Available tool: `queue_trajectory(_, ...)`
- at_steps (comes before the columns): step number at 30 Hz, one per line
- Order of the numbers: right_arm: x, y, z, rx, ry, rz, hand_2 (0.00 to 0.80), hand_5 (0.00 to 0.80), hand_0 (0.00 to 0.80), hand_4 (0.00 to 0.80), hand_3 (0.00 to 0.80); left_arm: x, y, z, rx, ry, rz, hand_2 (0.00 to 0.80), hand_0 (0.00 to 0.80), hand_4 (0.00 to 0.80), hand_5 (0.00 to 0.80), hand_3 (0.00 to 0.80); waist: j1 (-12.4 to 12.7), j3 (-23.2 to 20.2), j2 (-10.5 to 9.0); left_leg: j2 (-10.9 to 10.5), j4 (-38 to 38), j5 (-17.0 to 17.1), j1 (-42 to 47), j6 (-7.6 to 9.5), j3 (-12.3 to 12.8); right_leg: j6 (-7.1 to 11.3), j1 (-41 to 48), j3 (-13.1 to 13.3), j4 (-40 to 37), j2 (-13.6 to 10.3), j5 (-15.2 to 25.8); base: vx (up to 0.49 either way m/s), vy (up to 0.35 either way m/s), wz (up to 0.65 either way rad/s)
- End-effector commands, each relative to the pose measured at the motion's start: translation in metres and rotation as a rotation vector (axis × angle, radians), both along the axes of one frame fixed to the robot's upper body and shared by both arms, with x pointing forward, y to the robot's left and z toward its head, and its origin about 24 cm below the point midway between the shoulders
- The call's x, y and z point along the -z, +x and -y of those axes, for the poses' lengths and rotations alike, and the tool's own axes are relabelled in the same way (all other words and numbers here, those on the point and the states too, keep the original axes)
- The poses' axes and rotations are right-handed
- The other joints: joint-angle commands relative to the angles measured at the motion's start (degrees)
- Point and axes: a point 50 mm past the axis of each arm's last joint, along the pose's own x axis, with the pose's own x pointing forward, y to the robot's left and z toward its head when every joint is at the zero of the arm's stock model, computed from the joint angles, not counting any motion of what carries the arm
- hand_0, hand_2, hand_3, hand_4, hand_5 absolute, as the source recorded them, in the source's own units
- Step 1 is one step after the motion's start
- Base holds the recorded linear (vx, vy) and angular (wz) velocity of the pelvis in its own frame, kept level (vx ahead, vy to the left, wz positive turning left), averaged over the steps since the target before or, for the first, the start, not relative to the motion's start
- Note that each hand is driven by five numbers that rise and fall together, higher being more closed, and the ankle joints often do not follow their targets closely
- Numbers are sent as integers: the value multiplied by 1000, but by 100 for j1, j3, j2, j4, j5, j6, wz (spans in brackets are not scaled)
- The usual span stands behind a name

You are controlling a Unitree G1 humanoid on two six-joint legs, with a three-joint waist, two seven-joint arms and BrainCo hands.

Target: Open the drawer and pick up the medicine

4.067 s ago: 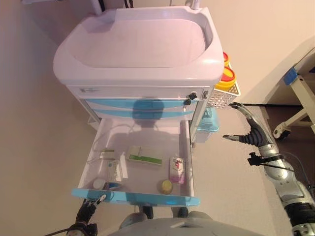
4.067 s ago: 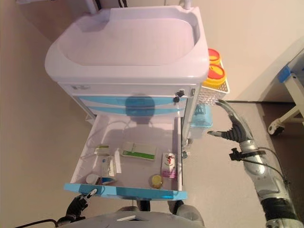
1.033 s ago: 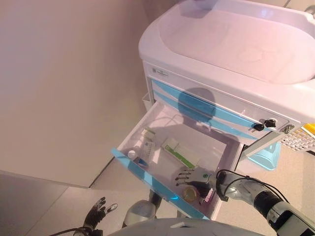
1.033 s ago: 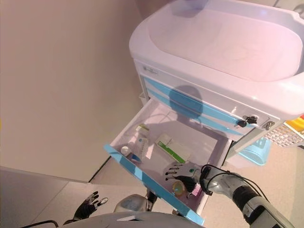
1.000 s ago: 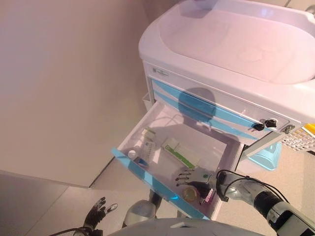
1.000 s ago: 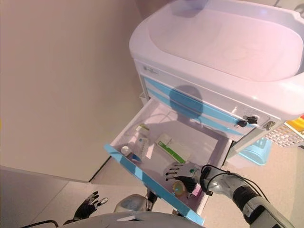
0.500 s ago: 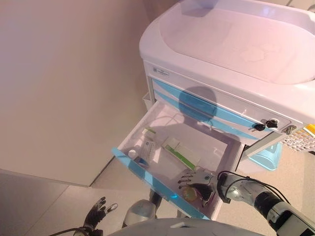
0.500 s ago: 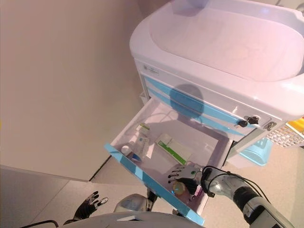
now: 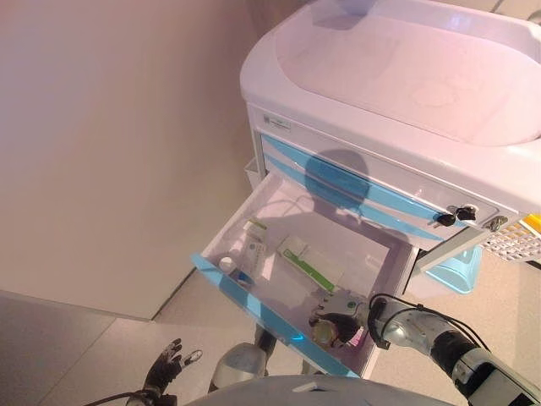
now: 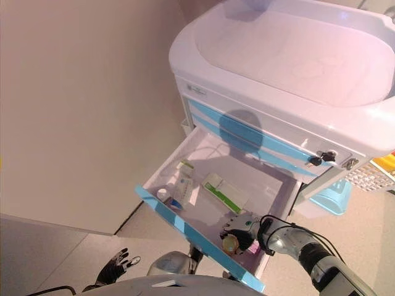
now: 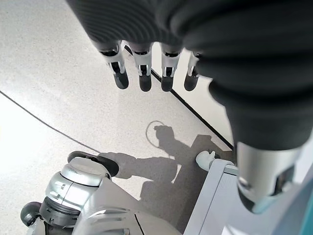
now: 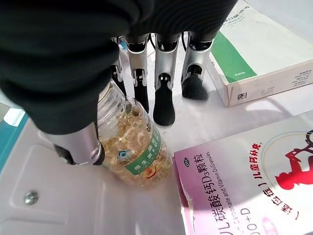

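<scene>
Right hand [image 12: 161, 93] is down in the open drawer [image 9: 254, 203], fingers and thumb curling round the clear capsule bottle [image 12: 129, 144] standing at the near right corner. A firm wrap matters before lifting. It's tight: pink box [image 12: 244, 186] just beside the bottle, green-striped box [image 12: 254, 58] beyond the fingertips. Straight up is free. Left hand [image 11: 146, 73] hangs slack, holding nothing, over the floor.

Open drawer, medicine bottle standing inside

The white drawer [image 9: 254, 205] with its blue front is standing pulled out from the cart — the lowest of the blue-fronted ones. The medicine bottle [image 12: 131, 147] — clear, showing yellowish capsules and wearing a green-and-white label — is standing upright near the drawer's front right corner, just beside a pink-and-white box [image 12: 254, 181].
</scene>
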Motion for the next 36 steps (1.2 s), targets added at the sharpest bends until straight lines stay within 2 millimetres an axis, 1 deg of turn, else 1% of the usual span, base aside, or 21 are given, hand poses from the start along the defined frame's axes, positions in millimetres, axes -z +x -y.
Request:
queue_trajectory(1,2,-7,-16,-29,67,-10,800,800,800,800,800,-1,9,12,84,-16,39,0,0,0,0,0,132,-80,-79,-352,-53,-323,-66,-19,42,193,-310,226,424,-237,-39,0,0,0)
queue_trajectory(6,-2,-3,-16,1,97,22,800,800,800,800,800,-1,9,12,87,-13,38,0,0,0,0,0,121,-89,-104,-337,-49,-335,-32,-6,64,201,-287,246,434,-222,-30,0,0,0)
queue_trajectory(9,-16,6,-16,5,137,72,800,800,800,800,800,-2,10,10,79,-12,41,0,0,0,0,0,88,-86,-127,-318,-55,-342,-3,1,84,208,-273,275,431,-207,-17,0,0,0)
queue_trajectory(11,-35,18,-18,4,187,113,800,800,800,800,800,-2,11,8,73,-8,42,0,0,0,0,0,57,-87,-159,-296,-56,-344,8,8,117,218,-270,307,429,-194,2,0,-6,-2)
queue_trajectory(13,-69,33,-19,13,252,160,800,800,800,800,800,-3,12,4,54,-1,41,0,0,0,0,0,-7,-98,-209,-261,-68,-348,35,15,163,232,-264,365,418,-165,27,1,-17,-11)
queue_trajectory(16,-133,54,-15,67,408,196,800,800,800,800,800,-4,8,-2,19,6,41,0,0,0,0,0,-116,-129,-278,-204,-92,-352,74,35,260,250,-262,474,389,-117,65,1,-9,-16)
queue_trajectory(17,-148,58,-13,81,449,195,800,800,800,800,800,-5,8,-3,12,6,42,0,0,0,0,0,-135,-140,-291,-194,-97,-355,80,40,282,254,-264,499,383,-108,71,-3,2,-15)
queue_trajectory(18,-176,66,-8,117,532,203,800,800,800,800,800,-5,8,-5,1,9,42,0,0,0,0,0,-176,-156,-316,-174,-111,-361,97,48,317,254,-261,539,367,-89,79,2,6,-16)
queue_trajectory(19,-197,71,-4,139,610,215,800,800,800,800,800,-6,8,-7,-10,10,43,0,0,0,0,0,-215,-172,-335,-160,-121,-369,114,53,347,250,-264,574,359,-75,80,6,9,-16)
queue_trajectory(20,-211,74,-2,144,659,216,800,800,800,800,800,-6,8,-8,-17,10,43,0,0,0,0,0,-228,-178,-345,-151,-129,-375,127,56,366,249,-264,595,359,-68,80,6,17,-13)
queue_trajectory(21,-235,79,1,160,753,202,800,800,800,800,800,-6,8,-11,-27,11,44,0,0,0,0,0,-265,-206,-366,-140,-132,-375,121,62,388,252,-279,613,350,-60,96,7,19,-10)
queue_trajectory(22,-251,81,1,166,829,195,800,800,800,800,800,-7,8,-12,-31,12,44,0,0,0,0,0,-284,-219,-381,-134,-127,-385,123,60,408,250,-284,627,349,-56,95,14,25,-12)
queue_trajectory(23,-277,87,4,180,961,171,800,800,800,800,800,-7,9,-16,-38,14,41,0,0,0,0,0,-294,-208,-407,-124,-129,-417,181,52,464,237,-251,672,356,-46,72,14,29,-19)
queue_trajectory(25,-309,97,10,208,1118,179,800,800,800,800,800,-8,10,-20,-42,17,33,0,0,0,0,0,-324,-266,-442,-135,-123,-439,182,55,486,229,-260,689,337,-34,78,14,37,-18)
queue_trajectory(26,-319,101,13,219,1159,194,800,800,800,800,800,-8,10,-21,-42,17,31,0,0,0,0,0,-323,-272,-448,-135,-121,-450,197,54,498,228,-252,695,338,-34,75,20,43,-7)
queue_trajectory(27,-336,107,19,255,1238,237,800,800,800,800,800,-8,10,-22,-39,18,25,0,0,0,0,0,-311,-298,-460,-135,-120,-466,218,55,515,225,-243,702,342,-37,66,26,40,-2)
queue_trajectory(28,-348,112,24,288,1286,276,800,800,800,800,800,-8,9,-22,-36,18,21,0,0,0,0,0,-289,-293,-467,-134,-124,-491,269,52,539,220,-212,718,359,-40,39,33,53,-5)
queue_trajectory(31,-383,123,48,417,1388,404,800,800,800,800,800,-8,8,-24,-25,18,5,0,0,0,0,0,-250,-373,-498,-139,-99,-519,285,59,570,218,-196,702,364,-55,38,33,53,-3)
queue_trajectory(33,-393,129,58,478,1416,420,800,800,800,800,800,-8,10,-24,-24,18,3,0,0,0,0,0,-224,-381,-502,-144,-102,-530,309,63,577,211,-177,701,363,-61,31,42,37,3)
queue_trajectory(34,-399,135,68,542,1445,418,800,800,800,800,800,-8,11,-25,-18,22,-2,0,0,0,0,0,-197,-390,-526,-153,-94,-544,326,68,582,206,-154,694,362,-64,27,51,31,4)
queue_trajectory(36,-403,142,81,641,1444,453,800,800,800,800,800,-9,14,-26,-6,28,-8,0,0,0,0,0,-159,-383,-556,-168,-80,-565,351,78,581,190,-122,682,360,-71,23,55,29,5)
